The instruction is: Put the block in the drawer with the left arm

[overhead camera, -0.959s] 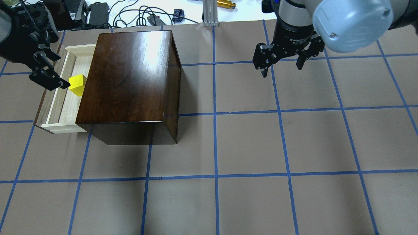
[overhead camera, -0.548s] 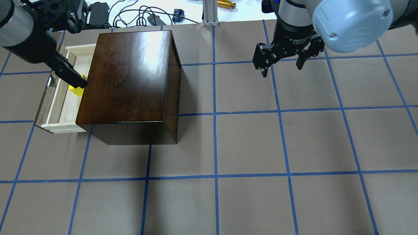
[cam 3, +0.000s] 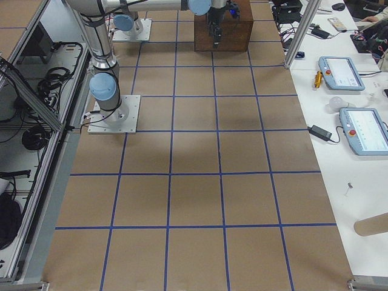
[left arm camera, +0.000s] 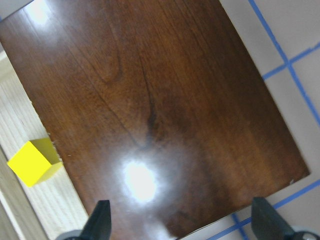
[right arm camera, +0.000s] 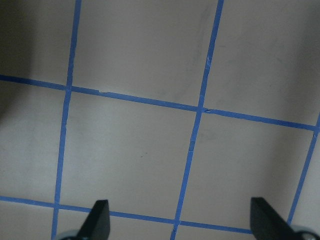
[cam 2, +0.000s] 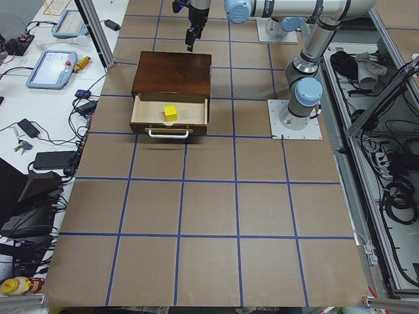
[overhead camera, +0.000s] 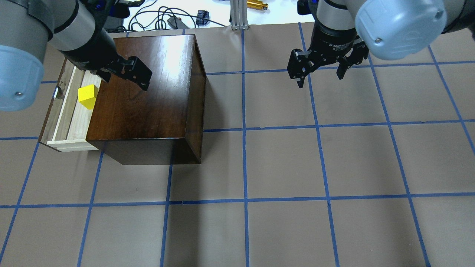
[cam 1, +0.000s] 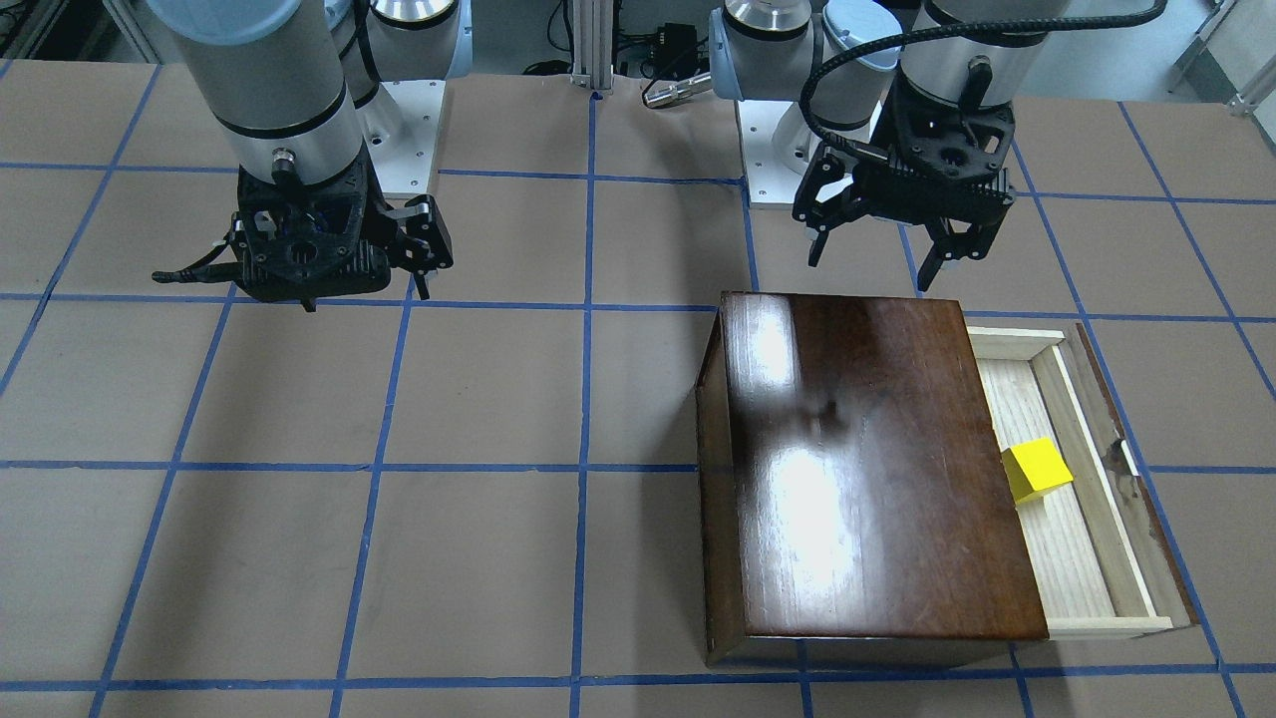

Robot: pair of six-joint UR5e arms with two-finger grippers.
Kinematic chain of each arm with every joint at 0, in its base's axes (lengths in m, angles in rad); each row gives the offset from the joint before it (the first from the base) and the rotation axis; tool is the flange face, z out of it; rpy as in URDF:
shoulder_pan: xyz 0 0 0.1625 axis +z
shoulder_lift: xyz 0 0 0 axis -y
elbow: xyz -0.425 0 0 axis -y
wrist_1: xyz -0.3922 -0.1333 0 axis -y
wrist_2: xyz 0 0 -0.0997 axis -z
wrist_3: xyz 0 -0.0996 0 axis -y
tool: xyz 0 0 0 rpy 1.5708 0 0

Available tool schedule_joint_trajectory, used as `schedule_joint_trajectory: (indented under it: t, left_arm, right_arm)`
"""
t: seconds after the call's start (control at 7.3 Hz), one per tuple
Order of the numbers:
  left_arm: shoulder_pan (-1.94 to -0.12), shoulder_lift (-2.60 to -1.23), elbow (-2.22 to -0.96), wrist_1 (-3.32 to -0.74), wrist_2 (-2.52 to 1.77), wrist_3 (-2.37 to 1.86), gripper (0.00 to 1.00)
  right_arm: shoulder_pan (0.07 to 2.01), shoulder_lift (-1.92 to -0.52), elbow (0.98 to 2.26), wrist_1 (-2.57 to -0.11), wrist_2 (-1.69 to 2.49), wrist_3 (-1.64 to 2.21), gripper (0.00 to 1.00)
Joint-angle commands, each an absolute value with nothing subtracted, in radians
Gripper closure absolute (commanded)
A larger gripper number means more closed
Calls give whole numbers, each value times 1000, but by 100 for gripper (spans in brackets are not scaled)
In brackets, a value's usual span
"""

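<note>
- The block (overhead camera: 88, 96) rests loose in the open drawer (overhead camera: 76, 124), left of the box (overhead camera: 148, 92)
- Left end effector (cam 1: 869, 267), spread and empty, hovers over the box top; the block lies to its left, lower
- Right end effector (overhead camera: 320, 79), also spread, is well apart

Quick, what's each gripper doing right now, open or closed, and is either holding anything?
Left gripper: open, holding nothing.
Right gripper: open, holding nothing.
</note>
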State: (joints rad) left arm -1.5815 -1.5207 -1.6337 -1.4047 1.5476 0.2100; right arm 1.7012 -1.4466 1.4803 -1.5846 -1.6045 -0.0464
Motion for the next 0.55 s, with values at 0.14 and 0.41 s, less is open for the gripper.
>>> schedule_joint_trajectory:
  t: [0.14,0.41]
  left_arm:
    - [-1679,-1543,-1631,-1407,1662,-157,0]
    - [-1686,-1545,-1629,-1419,1663,-169,0]
  right_arm:
    - [1701,-1447,1480,-1585,-1605,-46,0]
    - [1701,-1447,1480,-1585,-1605,-46,0]
